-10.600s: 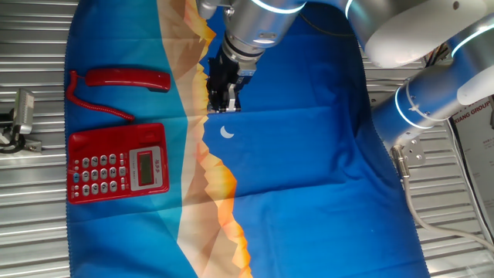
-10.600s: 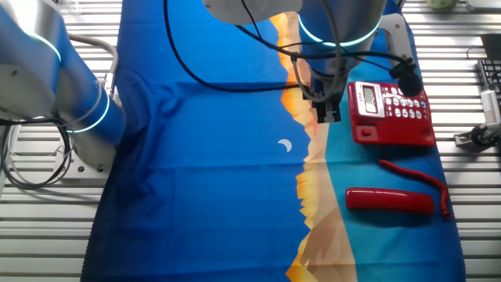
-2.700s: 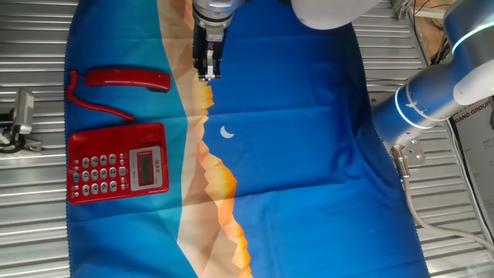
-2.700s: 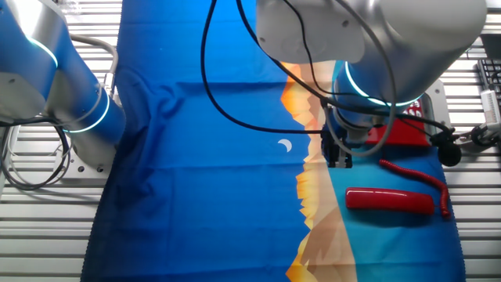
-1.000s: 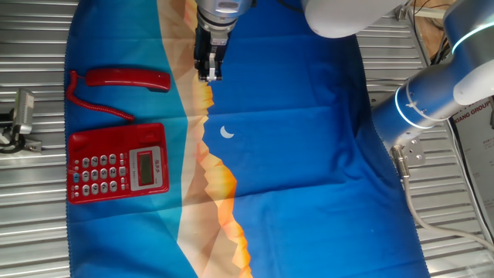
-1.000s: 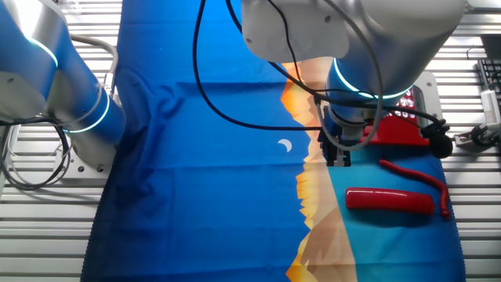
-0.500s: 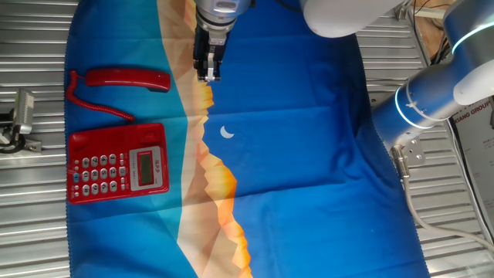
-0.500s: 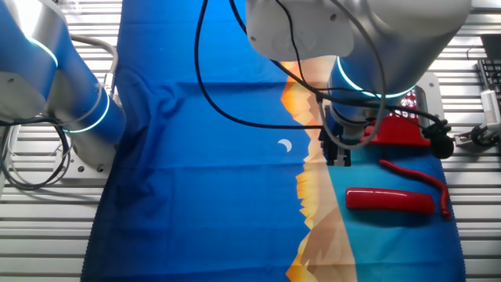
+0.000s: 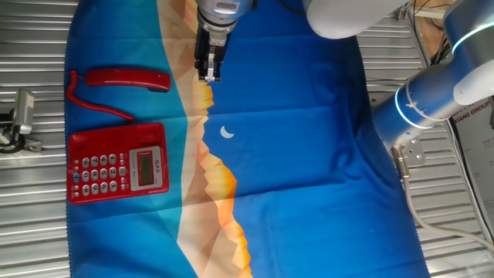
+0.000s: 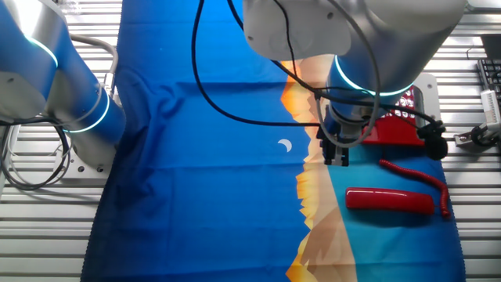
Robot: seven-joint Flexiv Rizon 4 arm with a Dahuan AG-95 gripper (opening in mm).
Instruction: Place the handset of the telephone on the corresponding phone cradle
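1. the black two-finger gripper hangs over the cloth holding nothing; fingers look close together with only a thin slit between them, but honestly I can't tell if it's fully closed or just narrow
2. the long glossy red plastic handset lies flat on the cloth just off to the side of the gripper, near but not touching; in the other fixed view it's the handset a bit beyond the fingertips
3. it's lying off the base, so my read is the grab hasn't started yet; the gripper seems lined up level with the handset's nearer rounded end, probably to slide across and come down on it
4. the squarish red telephone base with grey buttons sits further out past the handset; the phone cradle strip looks free
5. the thin red cord curls between handset and base; that's the likeliest snag when lifting
6. the blue and orange printed cloth covers the table; the robot's own arm hides part of the base in the other fixed view
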